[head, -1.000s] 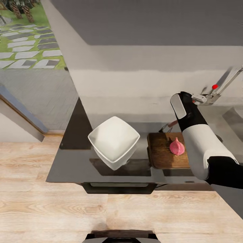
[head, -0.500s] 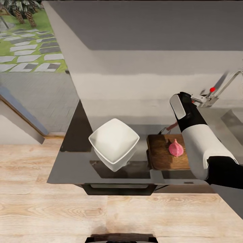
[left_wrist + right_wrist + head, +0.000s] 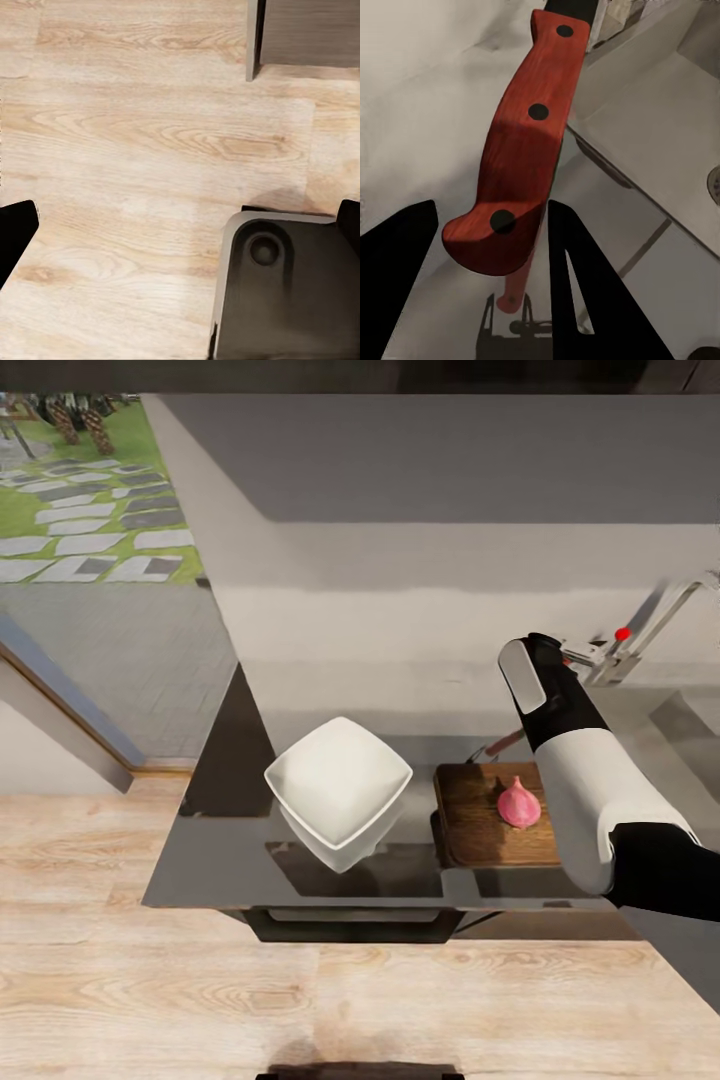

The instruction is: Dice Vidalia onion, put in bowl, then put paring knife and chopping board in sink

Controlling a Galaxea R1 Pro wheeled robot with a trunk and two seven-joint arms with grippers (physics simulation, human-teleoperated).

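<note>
A: Head view gives the counter [image 3: 220, 840] from above: the white bowl [image 3: 338, 780] stands near its front edge, and just beside it the chopping board [image 3: 480, 815] carries the Vidalia onion [image 3: 519, 804], whole and not yet cut. So the onion is already out of the sink [image 3: 690, 730].

B: And the paring knife [image 3: 529, 135]?

A: Right wrist view has its red handle between the two fingers of the right hand [image 3: 491, 247]. The hand is set narrow around the handle. One finger seems to touch it, but on the other side I see a gap, so I cannot say that the grip is firm. The left hand [image 3: 180, 225] hangs low over the wooden floor [image 3: 135, 135]; its fingertips are far apart, so it stands wide and holds nothing.

B: What may go wrong from here?

A: I judge three risks. If the grip is loose, the knife can turn or slip out when the arm moves. The onion is round and lies free, so a blade coming from the side can push it off the board. Also the right forearm hides part of the board in the head view, so aiming the cut is harder
</note>
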